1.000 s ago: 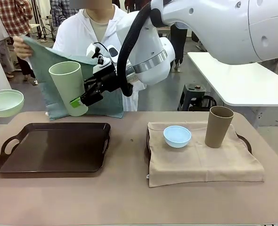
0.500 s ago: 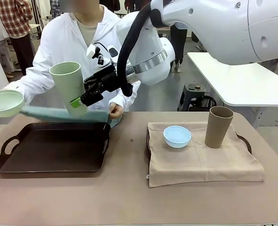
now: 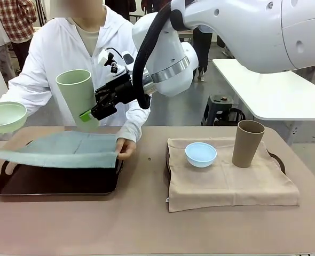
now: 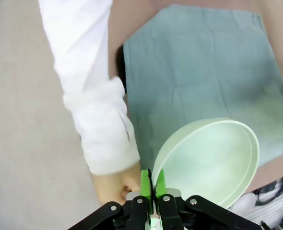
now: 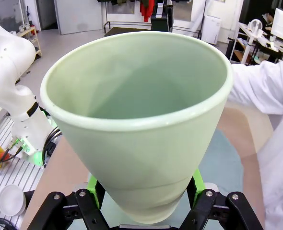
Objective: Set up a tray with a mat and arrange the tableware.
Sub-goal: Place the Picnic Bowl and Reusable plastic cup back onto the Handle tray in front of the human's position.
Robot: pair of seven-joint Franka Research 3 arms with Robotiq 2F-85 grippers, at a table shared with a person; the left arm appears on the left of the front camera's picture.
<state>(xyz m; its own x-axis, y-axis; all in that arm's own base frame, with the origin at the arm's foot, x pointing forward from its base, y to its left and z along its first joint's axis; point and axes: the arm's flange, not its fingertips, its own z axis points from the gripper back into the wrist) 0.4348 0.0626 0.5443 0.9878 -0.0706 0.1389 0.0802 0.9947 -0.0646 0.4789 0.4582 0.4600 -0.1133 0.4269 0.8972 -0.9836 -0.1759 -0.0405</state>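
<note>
Right gripper [image 3: 89, 118] clamps the green tumbler [image 3: 77, 96] near its base, high above the dark tray [image 3: 56, 184]. Left gripper [image 4: 152, 188] pinches the green bowl [image 4: 211, 160] by its rim, fingers together, over the tray's left end. The person's hand [image 3: 125, 148] holds a teal mat [image 3: 61, 149] just over the tray, perhaps not yet flat. Blue bowl [image 3: 201, 154] and brown tumbler [image 3: 247, 143] sit on the beige mat [image 3: 227, 184].
</note>
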